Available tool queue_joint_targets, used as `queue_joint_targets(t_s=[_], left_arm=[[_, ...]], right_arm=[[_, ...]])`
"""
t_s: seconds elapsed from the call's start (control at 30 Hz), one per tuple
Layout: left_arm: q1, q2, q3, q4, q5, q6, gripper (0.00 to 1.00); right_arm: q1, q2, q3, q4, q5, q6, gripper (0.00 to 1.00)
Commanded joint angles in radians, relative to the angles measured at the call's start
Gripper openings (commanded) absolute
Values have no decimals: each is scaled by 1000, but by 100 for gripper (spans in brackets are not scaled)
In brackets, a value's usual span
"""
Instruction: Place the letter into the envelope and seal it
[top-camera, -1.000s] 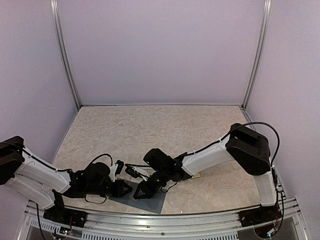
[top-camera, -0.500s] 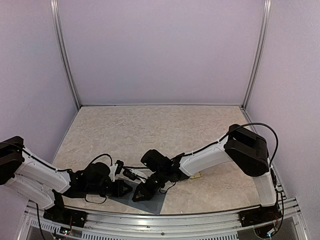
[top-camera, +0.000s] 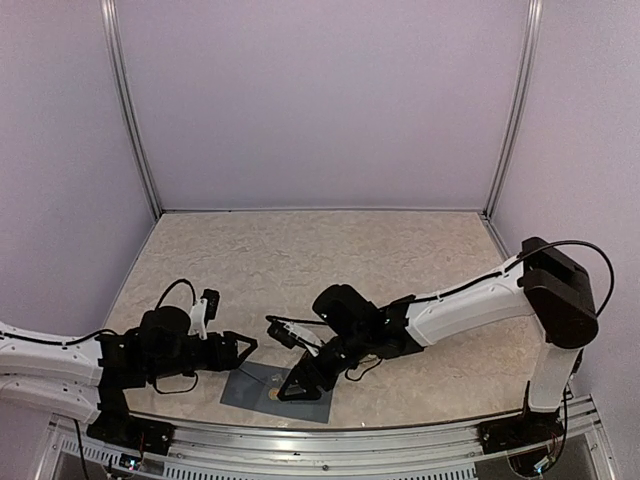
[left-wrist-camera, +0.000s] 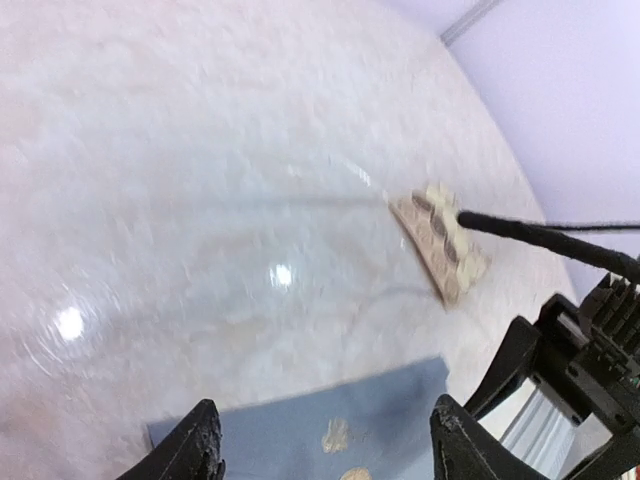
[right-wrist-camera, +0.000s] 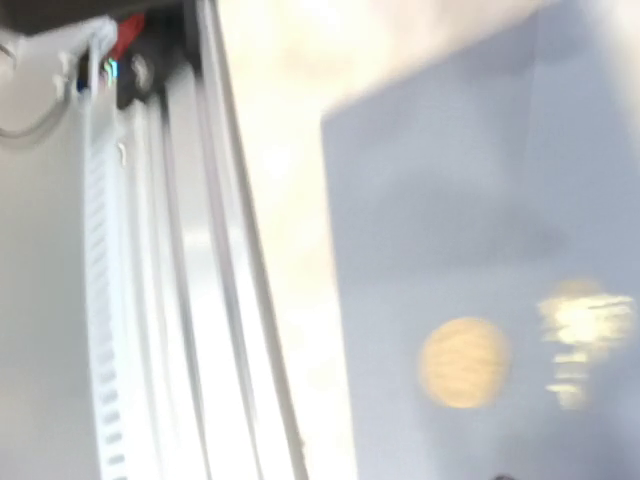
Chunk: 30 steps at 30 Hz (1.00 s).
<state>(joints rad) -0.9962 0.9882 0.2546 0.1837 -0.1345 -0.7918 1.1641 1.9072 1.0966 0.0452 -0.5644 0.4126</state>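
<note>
While both arms reach low over the marbled beige tabletop (top-camera: 320, 260), the slate blue-grey paper envelope (top-camera: 256, 386) lies flat close to the table's near edge, just short of the ribbed aluminium rail (top-camera: 330, 440) that runs along the front. A small round gold sticker (right-wrist-camera: 463, 362) sits on the envelope's upturned face; the right wrist view is badly blurred, and a second bright gold patch beside the sticker may be only glare. The left gripper (top-camera: 240, 347) hangs just beyond the envelope's left corner, and in its own wrist view its two black fingers (left-wrist-camera: 200, 445) stand spread apart with nothing between them, the envelope's far edge lying on the table in the gap below. The right gripper (top-camera: 300, 378) is angled down over the right part of the envelope, near the sticker. Its own camera does not show its fingers, and from above it reads only as a dark wedge, but its jaws are spread, though I cannot tell whether it touches the paper. Farther out on the table, a short way off the envelope's far right corner, lies a small tan sheet of round stickers (left-wrist-camera: 440, 245), with a thin black cable (left-wrist-camera: 540, 235) passing just above it.
</note>
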Motion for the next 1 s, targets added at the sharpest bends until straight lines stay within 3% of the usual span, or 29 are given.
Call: queue_joint_targets(t_s=[0.0, 0.17, 0.3, 0.43, 0.63, 0.77, 0.83, 0.97], left_arm=[[104, -122, 44, -55, -99, 72, 71], [341, -62, 113, 44, 48, 189, 83], [538, 122, 201, 127, 195, 290, 87], [733, 233, 240, 195, 213, 348, 87], [1035, 175, 181, 286, 159, 420, 93], [1094, 49, 38, 416, -14, 548, 99], [1096, 1, -39, 497, -43, 605, 99], [1099, -43, -110, 590, -67, 604, 99]], right_arm=[[-71, -147, -50, 37, 124, -7, 75], [-194, -199, -66, 19, 268, -14, 82], [-361, -220, -110, 86, 290, -27, 84], [-552, -247, -162, 124, 294, -77, 84], [-906, -384, -300, 160, 254, -152, 84], [-1117, -560, -456, 259, 286, -211, 85], [-1183, -682, -571, 348, 360, -243, 94], [-1220, -829, -770, 572, 498, -294, 99]])
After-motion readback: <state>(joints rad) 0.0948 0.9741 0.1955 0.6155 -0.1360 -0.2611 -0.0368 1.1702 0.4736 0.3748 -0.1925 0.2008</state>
